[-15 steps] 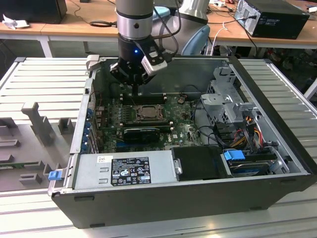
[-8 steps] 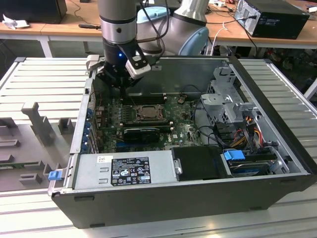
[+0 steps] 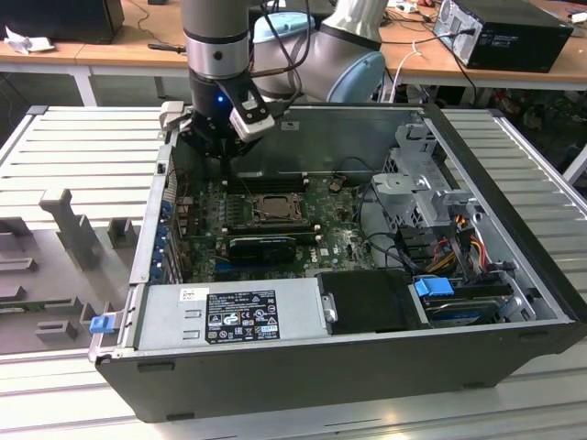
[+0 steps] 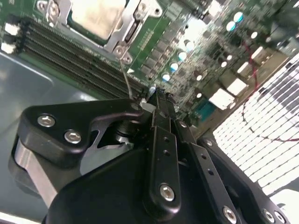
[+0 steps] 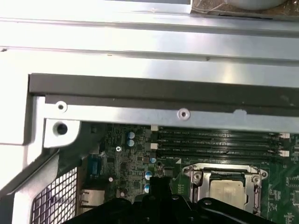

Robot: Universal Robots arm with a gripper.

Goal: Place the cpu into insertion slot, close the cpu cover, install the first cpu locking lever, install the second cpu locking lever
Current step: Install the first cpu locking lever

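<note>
The cpu [image 4: 96, 16] [image 5: 227, 189] lies pale and flat in the insertion slot [image 3: 273, 209] on the green motherboard. The silver cpu cover [image 4: 135, 18] [image 5: 205, 175] lies down around it as a frame. A thin wire locking lever [image 4: 126, 77] rises from the socket's corner, and its free end meets the tip of my gripper [image 4: 156, 95]. The black fingers are shut together. In the exterior view my gripper [image 3: 227, 170] hangs just behind the socket's corner, toward the exterior view's left. In the first wrist view, the gripper [image 5: 159, 184] stands beside the socket.
Long black RAM slots [image 4: 70, 56] [image 5: 219, 140] run between the socket and the case's rear wall [image 5: 140, 116]. A grey power supply [image 3: 229, 316] fills the front of the case. A drive cage [image 3: 422, 174] and cables [image 3: 459, 247] sit on the exterior view's right.
</note>
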